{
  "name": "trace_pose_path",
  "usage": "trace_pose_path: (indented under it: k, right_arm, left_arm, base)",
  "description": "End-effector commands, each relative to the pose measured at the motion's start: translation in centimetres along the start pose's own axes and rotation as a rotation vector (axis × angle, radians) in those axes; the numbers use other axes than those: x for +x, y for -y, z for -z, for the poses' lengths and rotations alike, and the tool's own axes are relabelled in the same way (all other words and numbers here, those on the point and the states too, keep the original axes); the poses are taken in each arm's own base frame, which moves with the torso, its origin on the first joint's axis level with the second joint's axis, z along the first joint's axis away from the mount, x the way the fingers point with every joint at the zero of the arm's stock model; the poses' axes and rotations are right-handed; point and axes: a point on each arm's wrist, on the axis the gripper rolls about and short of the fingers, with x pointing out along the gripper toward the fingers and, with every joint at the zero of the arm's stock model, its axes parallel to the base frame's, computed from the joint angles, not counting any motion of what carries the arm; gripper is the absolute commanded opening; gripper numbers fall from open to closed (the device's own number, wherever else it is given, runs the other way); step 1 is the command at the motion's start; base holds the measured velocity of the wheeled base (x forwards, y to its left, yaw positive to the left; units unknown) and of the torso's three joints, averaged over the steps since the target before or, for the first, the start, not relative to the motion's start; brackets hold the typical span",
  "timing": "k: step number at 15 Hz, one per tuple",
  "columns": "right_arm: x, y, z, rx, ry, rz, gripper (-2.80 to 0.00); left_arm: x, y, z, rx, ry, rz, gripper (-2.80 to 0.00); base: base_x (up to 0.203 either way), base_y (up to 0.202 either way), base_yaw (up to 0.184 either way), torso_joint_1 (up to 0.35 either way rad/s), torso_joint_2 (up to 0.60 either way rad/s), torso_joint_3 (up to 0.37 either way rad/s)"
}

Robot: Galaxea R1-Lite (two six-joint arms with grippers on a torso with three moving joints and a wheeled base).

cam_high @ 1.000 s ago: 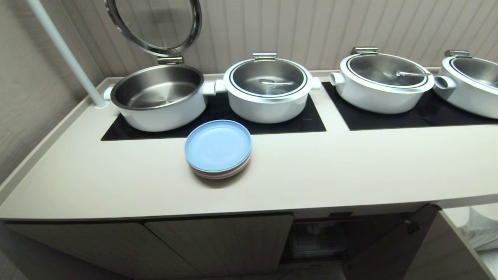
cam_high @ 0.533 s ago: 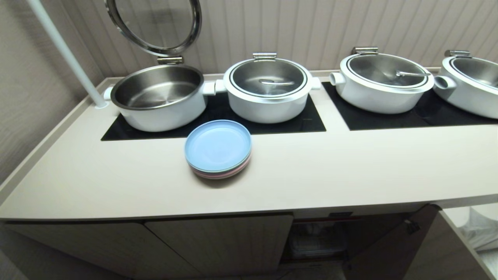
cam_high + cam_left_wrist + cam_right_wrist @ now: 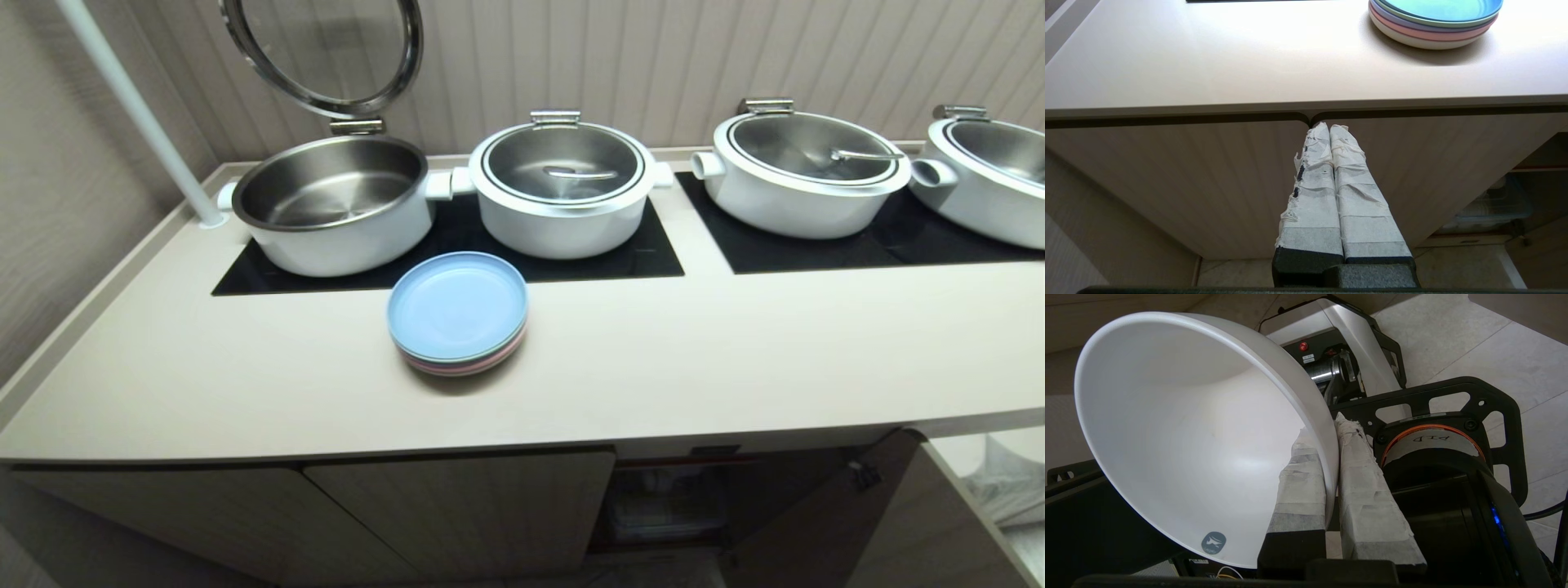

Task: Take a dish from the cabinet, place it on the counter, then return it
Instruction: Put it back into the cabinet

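The dish (image 3: 1188, 428), a glossy white bowl, hangs tilted on its side in the right wrist view, low over the tiled floor and my own base. My right gripper (image 3: 1327, 430) is shut on its rim, one taped finger inside and one outside. The cabinet (image 3: 457, 506) sits under the counter (image 3: 694, 351), with its right-hand door (image 3: 816, 523) swung open on a dim shelf (image 3: 665, 506). My left gripper (image 3: 1329, 127) is shut and empty, parked in front of the closed cabinet doors (image 3: 1188, 175) just below the counter's edge. Neither arm shows in the head view.
A stack of blue and pink plates (image 3: 457, 312) lies mid-counter. Behind it several white pots (image 3: 563, 192) stand on black hob panels (image 3: 882, 237); the leftmost pot (image 3: 335, 204) has its lid raised. A white pole (image 3: 139, 114) slants at the far left. My base (image 3: 1331, 347) is below the dish.
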Motion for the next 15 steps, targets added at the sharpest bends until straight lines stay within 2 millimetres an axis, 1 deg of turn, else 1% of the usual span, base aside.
trace_pose_path:
  k: [1,15]
  right_arm:
    - [0.04,0.01,0.01,0.0,-0.008,0.004,-2.8]
    - [-0.35,-0.29,-0.36,0.005,0.003,-0.01,-2.8]
  left_arm:
    - [0.0,0.0,0.0,-0.001,0.0,0.0,-2.8]
    - [0.0,0.0,0.0,-0.001,0.0,0.001,-2.8]
  base:
    - [0.0,0.0,0.0,0.0,0.0,0.0]
    - [0.0,0.0,0.0,0.0,0.0,0.0]
